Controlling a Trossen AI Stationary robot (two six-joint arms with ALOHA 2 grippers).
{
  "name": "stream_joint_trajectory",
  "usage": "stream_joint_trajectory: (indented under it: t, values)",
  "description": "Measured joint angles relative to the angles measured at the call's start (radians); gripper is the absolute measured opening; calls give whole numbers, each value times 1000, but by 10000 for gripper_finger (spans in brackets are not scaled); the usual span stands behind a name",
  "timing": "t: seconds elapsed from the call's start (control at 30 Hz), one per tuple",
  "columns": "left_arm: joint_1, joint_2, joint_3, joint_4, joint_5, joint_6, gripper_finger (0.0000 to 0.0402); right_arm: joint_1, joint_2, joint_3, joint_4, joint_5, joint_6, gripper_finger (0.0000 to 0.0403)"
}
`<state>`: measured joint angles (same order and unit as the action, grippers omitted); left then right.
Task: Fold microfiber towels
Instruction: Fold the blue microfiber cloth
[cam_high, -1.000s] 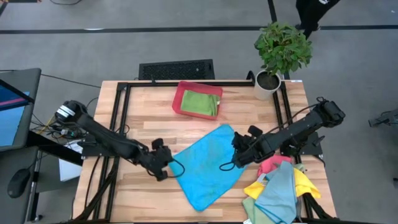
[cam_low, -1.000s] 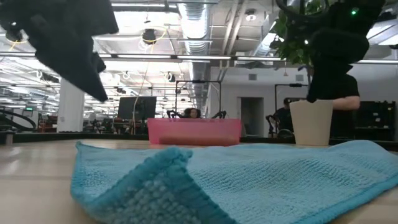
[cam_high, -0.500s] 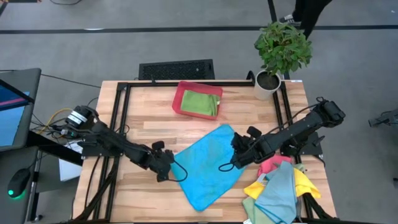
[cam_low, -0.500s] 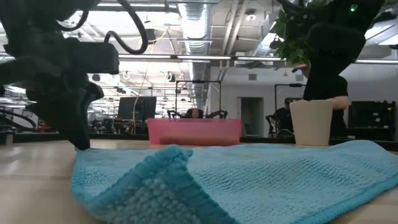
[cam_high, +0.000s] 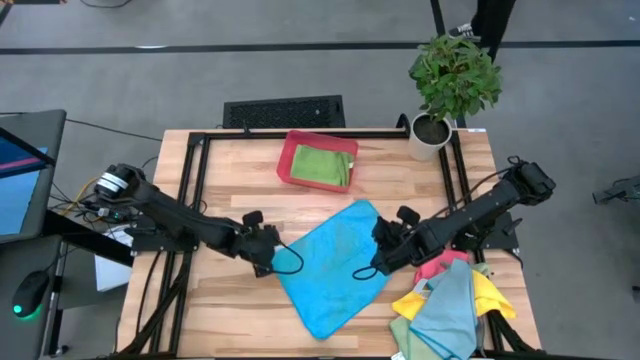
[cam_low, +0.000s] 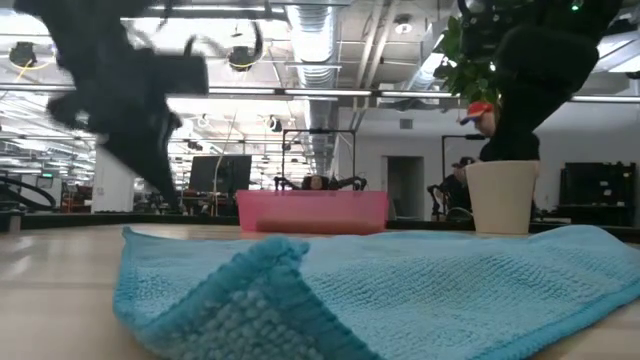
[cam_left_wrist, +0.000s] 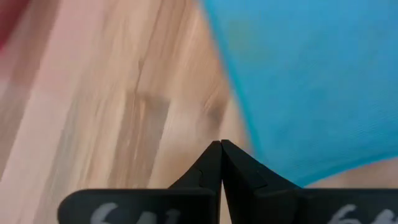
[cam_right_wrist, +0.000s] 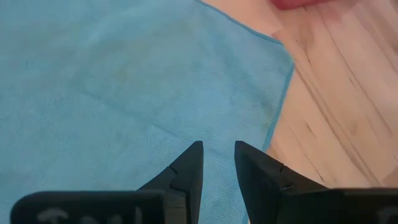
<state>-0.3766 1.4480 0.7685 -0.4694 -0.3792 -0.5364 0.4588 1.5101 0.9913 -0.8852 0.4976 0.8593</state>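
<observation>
- While spread flat mid-table: light blue towel (cam_high: 335, 265), one corner curled up, liable to bunch if dragged.
- Left pincer (cam_high: 266, 250): tips together, beside towel's edge; may miss it.
- Right pincer (cam_high: 383, 255): slightly apart, empty, over opposite edge.

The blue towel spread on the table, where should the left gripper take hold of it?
The blue towel lies flat, turned like a diamond. Probably best pinched at its left corner, coming from the left: that corner is free and nearest the shut left gripper.
</observation>
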Motion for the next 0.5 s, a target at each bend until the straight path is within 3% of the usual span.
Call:
stream_joint_trajectory:
  t: [0.2,0.5]
  values:
    - [-47,28,-13,236,112,-1,0,17,0,0,3,2,3,118]
    - [-52,208,9,235,185,-22,0,33,0,0,5,2,5,118]
